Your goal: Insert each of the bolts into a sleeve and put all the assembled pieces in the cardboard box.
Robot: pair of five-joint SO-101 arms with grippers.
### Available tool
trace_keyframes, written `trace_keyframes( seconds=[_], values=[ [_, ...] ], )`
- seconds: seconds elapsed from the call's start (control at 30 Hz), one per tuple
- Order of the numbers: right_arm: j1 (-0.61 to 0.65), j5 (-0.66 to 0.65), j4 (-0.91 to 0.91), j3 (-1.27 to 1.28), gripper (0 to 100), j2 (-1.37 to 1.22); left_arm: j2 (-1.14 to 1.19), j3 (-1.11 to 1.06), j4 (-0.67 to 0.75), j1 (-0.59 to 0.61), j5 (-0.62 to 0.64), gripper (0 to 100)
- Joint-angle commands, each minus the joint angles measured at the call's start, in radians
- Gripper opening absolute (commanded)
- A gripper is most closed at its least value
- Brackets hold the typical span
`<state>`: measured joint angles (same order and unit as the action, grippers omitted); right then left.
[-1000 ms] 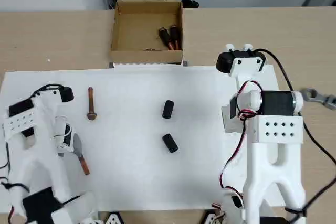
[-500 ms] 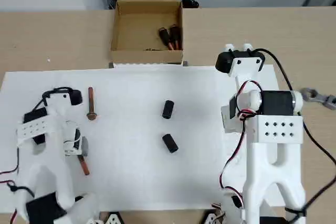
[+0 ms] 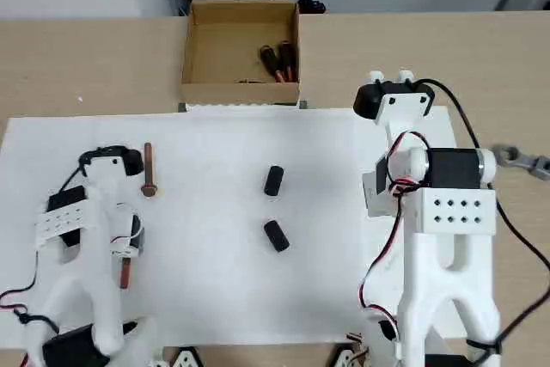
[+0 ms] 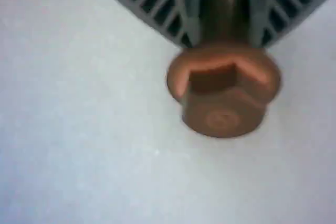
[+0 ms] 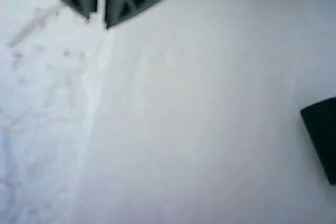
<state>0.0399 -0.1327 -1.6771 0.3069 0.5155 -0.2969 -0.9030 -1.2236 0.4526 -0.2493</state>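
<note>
White paper sheet [image 3: 215, 298] covers my wooden counter [image 3: 86, 49]. My left end effector [image 4: 223, 24] clamps a copper-coloured hex bolt [image 4: 223, 98] by its shank, over the sheet's left side. I judge it stiff, light and slippery. My right end effector [image 5: 102, 14] is pinched together, empty.

Half-seen bolt [image 4: 223, 95], cropped sleeve [image 5: 321, 135]
The bolt head is blurred. Its shank disappears between the fingers [image 4: 152, 9] of the left gripper [image 4: 224, 30], and the arm covers its end nearer the cardboard box [image 3: 241, 92]. The sleeve is cut off by the frame edge. The pieces [image 3: 277, 59] inside the box are large enough to count.
</note>
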Motion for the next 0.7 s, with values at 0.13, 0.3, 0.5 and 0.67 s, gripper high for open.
trace_keyframes(
  seconds=[0.13, 0.3, 0.5, 0.67],
  values=[
    [-0.008, -0.011, 0.013, -0.012, 0.6, 0.031, 0.003, 0.134, -0.011, 0.089, 0.008, 1],
    [-0.008, -0.011, 0.013, -0.009, 0.6, 0.068, 0.003, 0.278, -0.144, 0.058, 0.009, 1],
    [-0.008, -0.002, 0.012, -0.008, 0.5, 0.105, 0.002, 0.400, -0.265, -0.015, 0.018, 1],
    [-0.007, 0.043, 0.059, -0.014, 0.8, 0.059, -0.066, 0.601, -0.331, 0.026, 0.110, 1]
  ],
)
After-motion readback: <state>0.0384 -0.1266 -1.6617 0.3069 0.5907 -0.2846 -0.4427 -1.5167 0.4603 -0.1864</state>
